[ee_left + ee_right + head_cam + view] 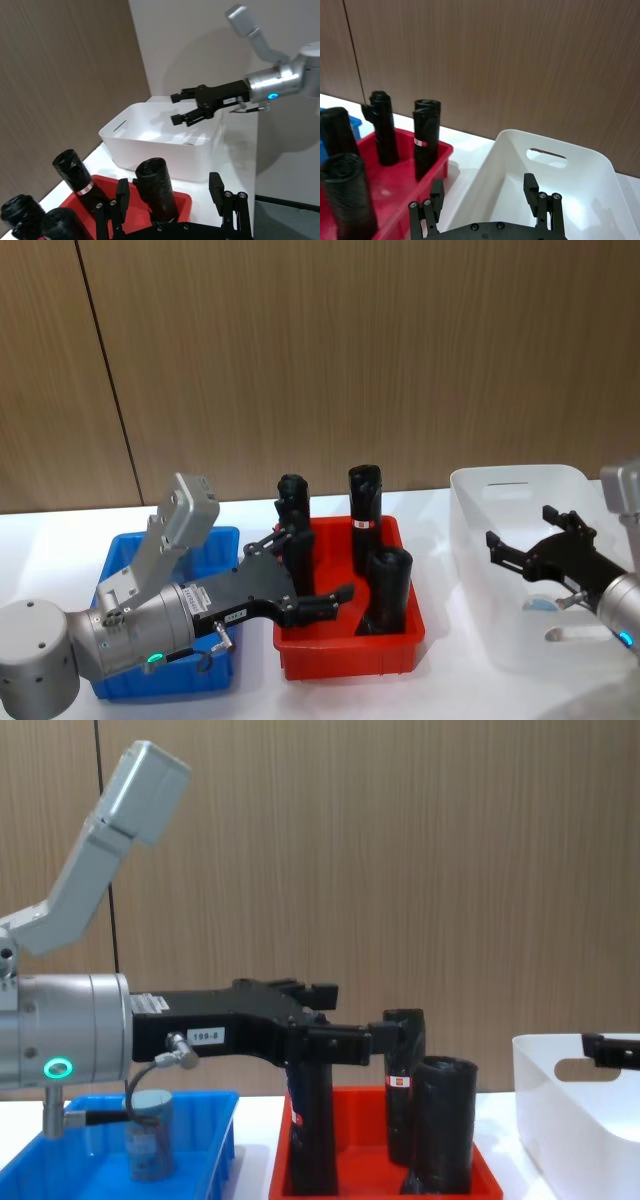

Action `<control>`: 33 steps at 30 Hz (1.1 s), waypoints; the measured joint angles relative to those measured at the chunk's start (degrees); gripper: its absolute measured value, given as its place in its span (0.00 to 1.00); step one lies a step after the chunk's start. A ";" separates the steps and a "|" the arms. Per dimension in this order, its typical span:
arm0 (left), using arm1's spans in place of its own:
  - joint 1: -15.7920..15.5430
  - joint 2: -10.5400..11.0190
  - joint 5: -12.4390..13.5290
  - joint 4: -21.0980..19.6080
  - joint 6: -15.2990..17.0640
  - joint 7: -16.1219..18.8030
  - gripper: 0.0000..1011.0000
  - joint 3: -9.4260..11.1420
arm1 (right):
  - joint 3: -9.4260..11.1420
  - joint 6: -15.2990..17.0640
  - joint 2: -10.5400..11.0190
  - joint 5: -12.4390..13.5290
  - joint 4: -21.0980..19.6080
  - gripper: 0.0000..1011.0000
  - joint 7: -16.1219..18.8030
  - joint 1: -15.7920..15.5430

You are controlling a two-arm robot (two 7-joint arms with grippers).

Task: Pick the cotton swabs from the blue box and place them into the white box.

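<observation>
Head view: left gripper (305, 570), spread and empty, lower centre over the red tray (345, 665); right gripper (520, 530), spread and empty, right edge above the white box (520, 472). Left wrist view: black rolls (155, 185) crowd the bottom. Chest view: cotton swabs (150, 1140) lower left, inside the blue box (222, 1135). Swinging toward them, the left gripper may topple black rolls.

Left claw (322, 562), right claw (518, 528): seemingly spread

The blue box (222, 540) is bright blue. The red tray (345, 662) holds black rolls (365, 495), one with a red and white band. The white box (515, 480) is plain white. The surface (60, 540) is white, and the wall (300, 360) is brown with wood lines.
</observation>
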 joint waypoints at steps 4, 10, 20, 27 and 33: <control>0.76 -0.05 0.62 -1.11 -0.12 3.55 0.99 0.33 | -0.18 -0.80 -0.43 0.12 -2.88 0.99 -1.54 -2.14; 1.68 -0.09 1.25 -2.34 -0.26 7.47 0.99 0.74 | -0.46 -2.04 -1.08 0.42 -7.37 0.99 -3.90 -5.47; 3.51 -0.17 2.61 -4.84 -0.56 15.49 0.99 1.52 | -0.91 -4.07 -2.19 0.83 -14.73 0.99 -7.82 -10.86; 4.64 -0.23 3.48 -6.47 -0.77 20.61 0.99 2.00 | -1.13 -5.06 -2.71 0.96 -18.31 0.99 -9.69 -13.47; 5.63 -0.27 4.24 -7.87 -0.96 25.07 0.99 2.41 | -1.20 -5.26 -2.83 1.00 -19.09 0.99 -10.15 -14.09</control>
